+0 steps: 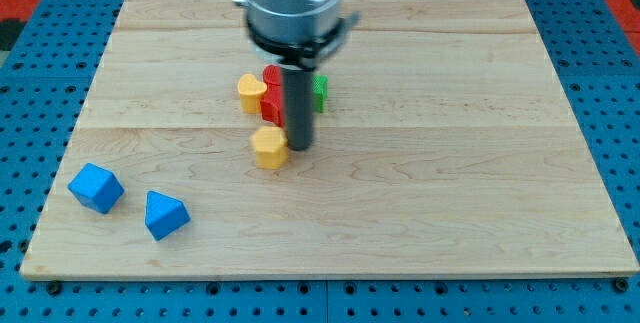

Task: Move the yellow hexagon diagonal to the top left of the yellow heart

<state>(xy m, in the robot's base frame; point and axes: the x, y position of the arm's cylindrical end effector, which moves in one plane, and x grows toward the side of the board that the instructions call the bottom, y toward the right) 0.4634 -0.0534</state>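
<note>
The yellow hexagon (269, 148) sits near the middle of the board (480, 203), and the move turns on this: it lies directly against the left side of my tip (299, 148), so a push from here drives it toward the view's left. Going left to right: 2 blue blocks, a blue cube-like block (96, 187) and a blue wedge-like block (166, 214), lie well apart at the lower left. The yellow heart (251, 93) is above the hexagon, slightly left. Beside the heart are red blocks (271, 98), partly hidden by the rod, then a green block (320, 92). There is no gripper; the rod holds nothing. In my judgement the hexagon still needs to travel up and left past the heart.
</note>
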